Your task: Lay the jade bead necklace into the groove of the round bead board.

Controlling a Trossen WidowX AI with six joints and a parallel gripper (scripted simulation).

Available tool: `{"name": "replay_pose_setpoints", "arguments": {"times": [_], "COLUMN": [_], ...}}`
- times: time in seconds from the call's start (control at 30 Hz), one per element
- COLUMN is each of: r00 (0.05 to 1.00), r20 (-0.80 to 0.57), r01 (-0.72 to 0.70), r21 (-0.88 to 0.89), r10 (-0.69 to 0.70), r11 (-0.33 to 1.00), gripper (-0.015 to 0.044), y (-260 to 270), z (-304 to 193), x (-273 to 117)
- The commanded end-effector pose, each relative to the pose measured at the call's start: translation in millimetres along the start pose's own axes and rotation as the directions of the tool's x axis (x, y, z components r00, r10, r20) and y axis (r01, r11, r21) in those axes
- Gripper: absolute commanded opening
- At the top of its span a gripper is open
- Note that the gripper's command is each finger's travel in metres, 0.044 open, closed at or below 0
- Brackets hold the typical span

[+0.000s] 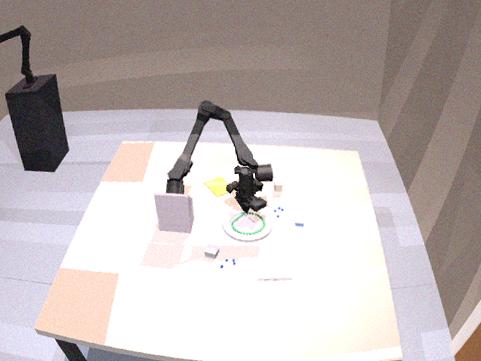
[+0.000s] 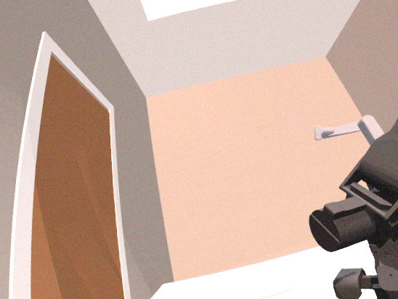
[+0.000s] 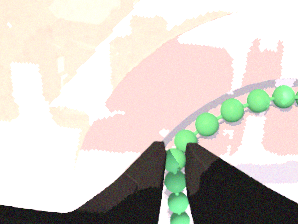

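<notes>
The jade bead necklace [image 1: 250,234] [image 3: 232,110] is a ring of green beads over the round bead board [image 1: 227,230], a pale disc. In the wrist view its far beads run along inside a grey curved line, and a string of beads passes between the fingers toward the bottom edge. My gripper [image 1: 248,211] [image 3: 173,152] points down at the back part of the board and is shut on the necklace, with a bead between the fingertips. Glare hides most of the groove, so I cannot tell how deep the beads sit.
An upright pinkish panel [image 1: 175,213] stands left of the board. A grey cube [image 1: 211,251] is front left, a beige cube [image 1: 277,187] back right. Small blue pieces [image 1: 278,212] and a blue-white block [image 1: 299,224] lie right. A yellow square [image 1: 217,187] lies behind.
</notes>
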State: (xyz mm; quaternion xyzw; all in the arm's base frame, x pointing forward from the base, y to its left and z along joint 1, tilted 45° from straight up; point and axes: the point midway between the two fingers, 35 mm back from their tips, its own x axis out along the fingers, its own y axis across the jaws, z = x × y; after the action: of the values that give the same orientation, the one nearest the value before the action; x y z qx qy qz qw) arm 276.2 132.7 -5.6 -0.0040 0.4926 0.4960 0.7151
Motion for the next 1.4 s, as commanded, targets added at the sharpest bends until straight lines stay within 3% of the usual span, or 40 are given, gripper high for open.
{"name": "replay_pose_setpoints", "arguments": {"times": [0.0,1.3,1.37], "r00": [1.0,1.0,1.0], "r20": [-0.01,-0.01,0.0], "r01": [-0.004,-0.004,0.0], "r21": [0.008,0.008,0.0], "r10": [0.004,0.004,0.0], "r11": [1.0,1.0,1.0], "gripper": [0.0,0.0,0.0052], "y": [1.7,1.7,0.0], "z": [-3.2,-3.2,-0.1], "x": [2.3,2.3,0.0]}}
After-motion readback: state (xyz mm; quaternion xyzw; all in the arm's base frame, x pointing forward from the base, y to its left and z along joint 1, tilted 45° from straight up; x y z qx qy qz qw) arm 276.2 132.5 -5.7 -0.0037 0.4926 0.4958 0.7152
